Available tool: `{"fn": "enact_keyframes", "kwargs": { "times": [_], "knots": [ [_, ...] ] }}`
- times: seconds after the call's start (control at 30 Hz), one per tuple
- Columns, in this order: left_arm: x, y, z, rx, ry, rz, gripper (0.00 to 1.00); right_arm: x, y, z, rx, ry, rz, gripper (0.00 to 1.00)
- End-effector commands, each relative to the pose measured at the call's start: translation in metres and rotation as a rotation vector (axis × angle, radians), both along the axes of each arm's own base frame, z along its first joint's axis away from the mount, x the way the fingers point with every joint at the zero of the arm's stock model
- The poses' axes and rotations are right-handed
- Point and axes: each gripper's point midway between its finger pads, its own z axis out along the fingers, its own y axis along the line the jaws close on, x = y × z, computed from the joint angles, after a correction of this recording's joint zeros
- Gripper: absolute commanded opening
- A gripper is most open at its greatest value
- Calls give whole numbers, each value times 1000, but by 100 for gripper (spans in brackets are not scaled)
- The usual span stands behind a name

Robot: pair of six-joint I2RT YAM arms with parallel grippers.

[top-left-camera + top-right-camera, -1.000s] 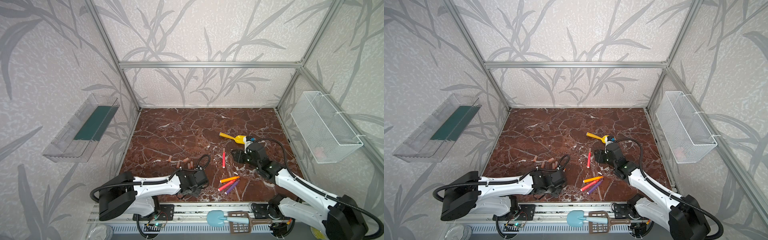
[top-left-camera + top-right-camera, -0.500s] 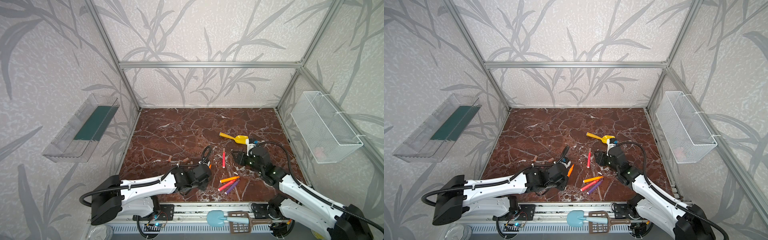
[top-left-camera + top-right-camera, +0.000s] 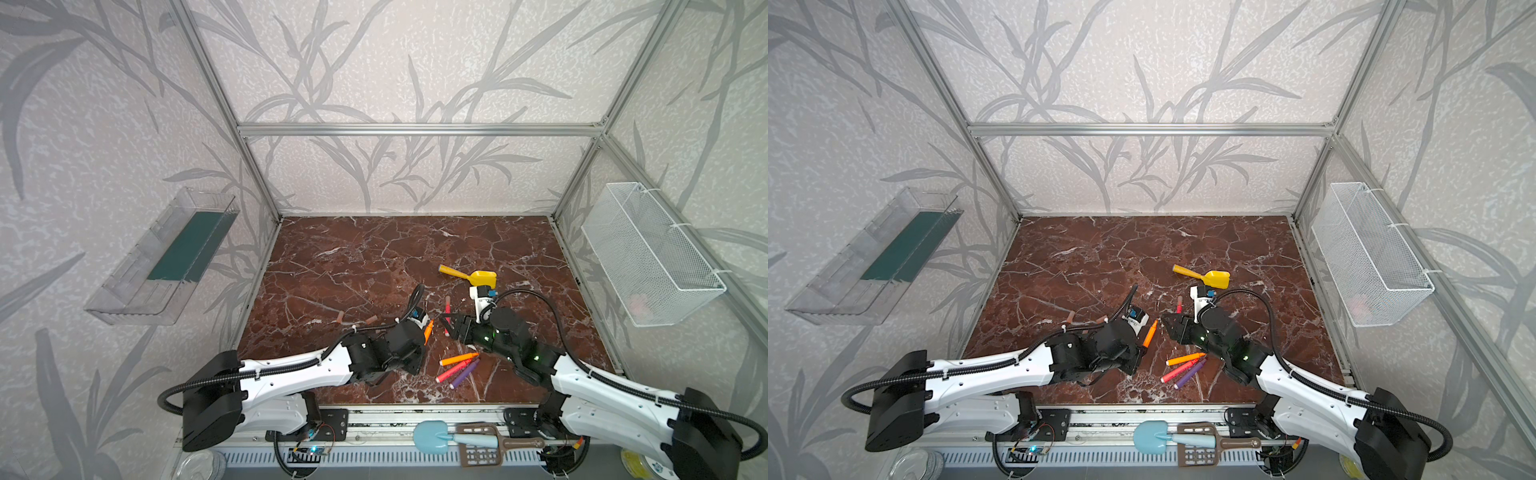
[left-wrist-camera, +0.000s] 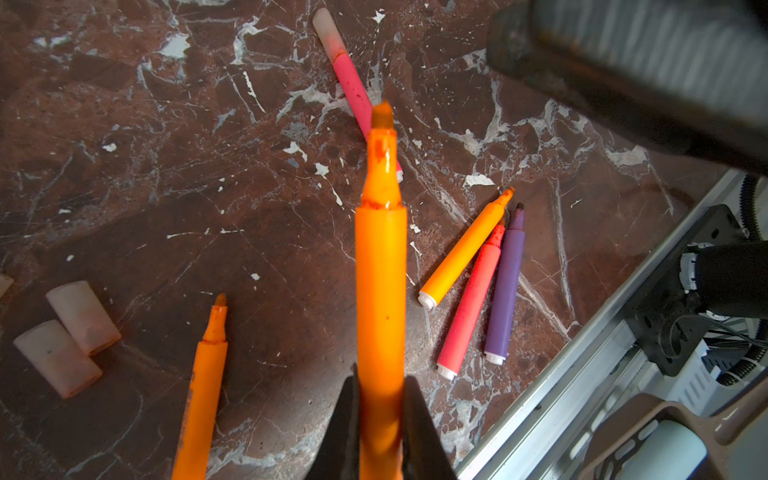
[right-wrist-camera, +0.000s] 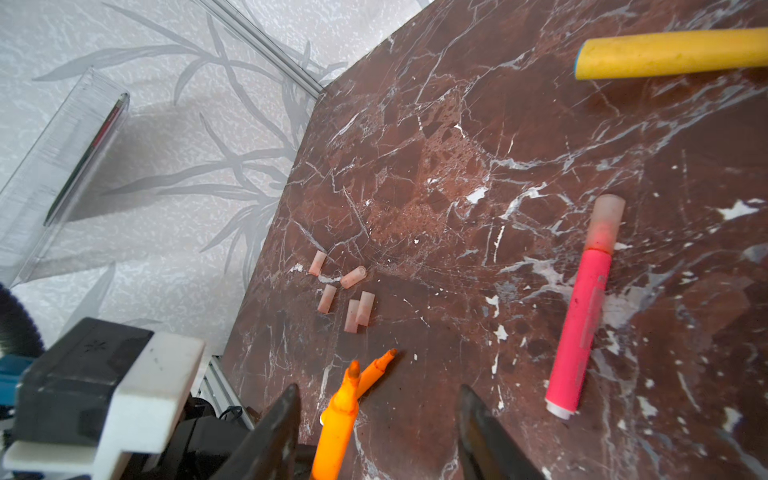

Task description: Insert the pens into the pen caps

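My left gripper [image 4: 380, 415] is shut on an orange pen [image 4: 380, 270], held off the table with its tip pointing away; in both top views this pen [image 3: 428, 332] [image 3: 1150, 332] sticks out of the gripper near the table's middle. My right gripper [image 5: 378, 415] [image 3: 451, 322] stands open just right of the pen's tip, not touching it. A second orange pen [image 4: 203, 395] lies below. Several loose pen caps [image 5: 345, 291] lie beyond. A pink pen [image 5: 582, 324] wears a cap [image 5: 606, 216]. Orange [image 3: 459, 358], red-pink [image 3: 451, 373] and purple [image 3: 465, 374] pens lie together at the front.
A yellow toy scoop [image 3: 469, 274] lies behind the right arm. A wire basket [image 3: 652, 257] hangs on the right wall and a clear tray [image 3: 166, 257] on the left wall. A blue scoop [image 3: 432, 434] and a brown spatula [image 3: 482, 444] rest on the front rail.
My left gripper has risen from the table with the orange pen and swung it to the right. My right gripper has moved left toward the pen's tip.
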Motion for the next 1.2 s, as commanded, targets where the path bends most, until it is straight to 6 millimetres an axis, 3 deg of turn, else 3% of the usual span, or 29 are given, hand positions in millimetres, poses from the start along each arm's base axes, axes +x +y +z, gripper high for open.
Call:
{"fn": "enact_keyframes", "kwargs": {
  "times": [0.0,0.2,0.37,0.73,0.87,1.17],
  "knots": [
    [5,-13,17,-58,-29,-20,5,-3,19,12,92,-6,33,58],
    [6,-17,22,-81,-40,-24,5,-8,39,4,97,14,61,57],
    [7,-18,24,-90,-48,-26,4,-9,48,-3,94,32,70,47],
    [8,-22,24,-97,-57,-35,5,-9,49,-11,107,56,58,7],
    [10,-23,22,-102,-62,-30,13,-13,52,-12,132,60,61,0],
    [14,-22,21,-120,-81,-9,35,-23,62,-10,179,53,80,0]
  ]
}}
